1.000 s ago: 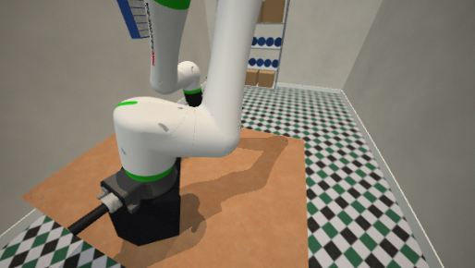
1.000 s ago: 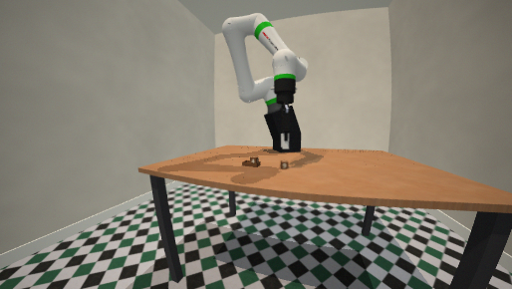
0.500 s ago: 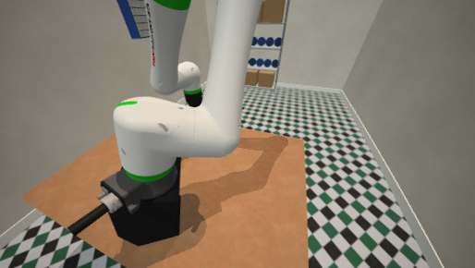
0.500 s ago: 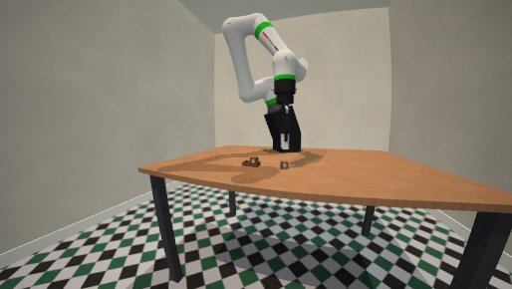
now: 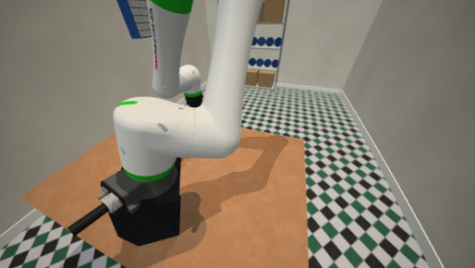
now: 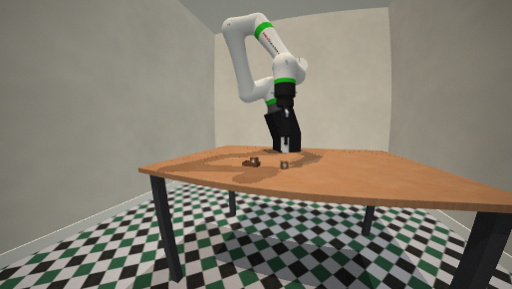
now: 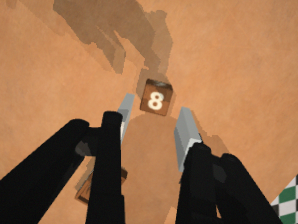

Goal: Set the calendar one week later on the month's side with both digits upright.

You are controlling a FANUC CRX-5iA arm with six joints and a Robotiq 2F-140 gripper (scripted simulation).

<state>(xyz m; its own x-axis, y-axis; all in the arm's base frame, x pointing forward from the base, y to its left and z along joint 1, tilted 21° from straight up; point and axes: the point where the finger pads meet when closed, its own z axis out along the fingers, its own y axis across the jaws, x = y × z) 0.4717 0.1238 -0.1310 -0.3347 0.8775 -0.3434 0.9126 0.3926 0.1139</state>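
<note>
A small brown cube (image 7: 154, 98) with a white 8 on its top face lies on the wooden table; it also shows in the exterior view (image 6: 284, 164). My gripper (image 7: 154, 113) hangs above the table with its fingers partly apart and nothing between them. The cube shows in the gap just past the fingertips, lower down. In the exterior view the gripper (image 6: 284, 146) points down, behind the cube. The small brown tray (image 6: 250, 163) stands to the cube's left with something brown in it, too small to read. A corner of the tray (image 7: 89, 188) peeks out behind my left finger.
The arm's base (image 5: 145, 203) stands on the table and hides the objects in the top view. A shelf with boxes (image 5: 265, 43) stands by the far wall. The table edge and chequered floor (image 7: 288, 205) are at the wrist view's lower right.
</note>
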